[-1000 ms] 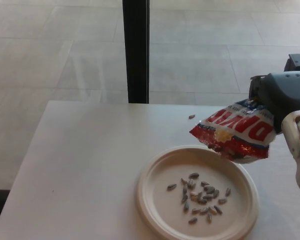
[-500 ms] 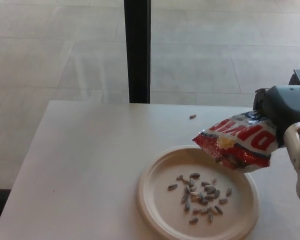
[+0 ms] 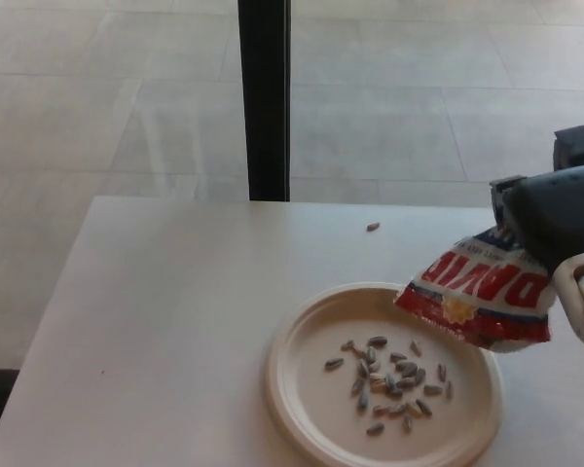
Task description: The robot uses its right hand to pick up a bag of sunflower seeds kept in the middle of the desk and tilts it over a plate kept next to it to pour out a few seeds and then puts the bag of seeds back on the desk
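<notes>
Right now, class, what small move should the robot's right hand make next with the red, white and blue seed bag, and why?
Probably keep the red, white and blue seed bag tipped over the round cream plate and pour out a few more seeds: the pile of seeds is still growing there, and the right hand holds the bag over the rim.

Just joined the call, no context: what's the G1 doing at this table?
The right hand holds a red-and-white bag of sunflower seeds, tipped over the right edge of a white plate. A small pile of seeds already lies on the plate, and one stray seed sits on the desk behind it. The left hand is not in view.
</notes>
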